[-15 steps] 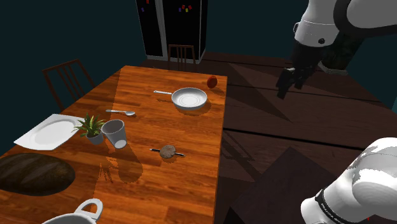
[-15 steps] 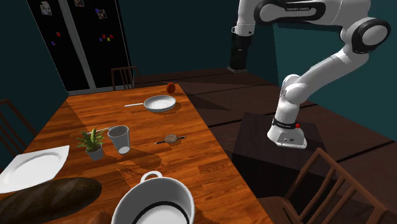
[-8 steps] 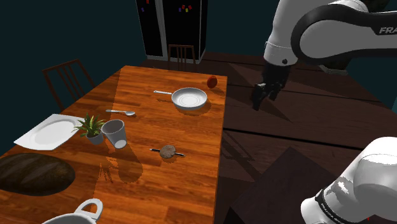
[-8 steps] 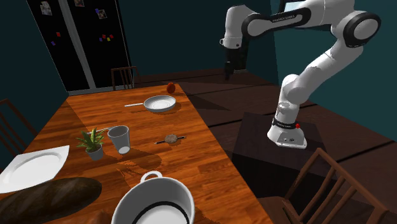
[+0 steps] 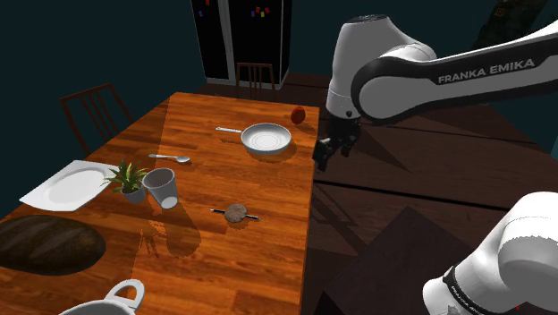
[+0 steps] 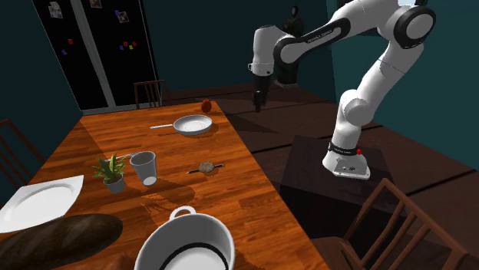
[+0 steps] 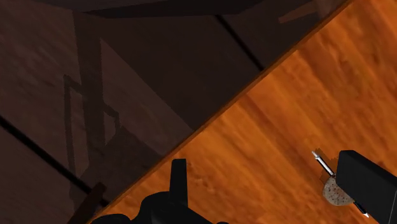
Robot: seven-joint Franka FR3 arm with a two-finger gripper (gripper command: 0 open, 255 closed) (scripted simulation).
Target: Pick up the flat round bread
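Our gripper hangs with its two fingers apart and nothing between them. In the shoulder view it sits right of centre, over the table's right-hand edge and just beside the pan. We take the flat round bread to be the small speckled disc lying on the wood near the middle of that frame, down and to the left of the gripper and clearly apart from it.

The second exterior view agrees: the gripper is high in the upper middle, and the bread lies lower and further left. In the wrist view the bread peeks out beside one finger, not between the two.

Being round, the bread has no long axis to line up with. A thin knife lies under it, and we judge that the fingers should avoid it.
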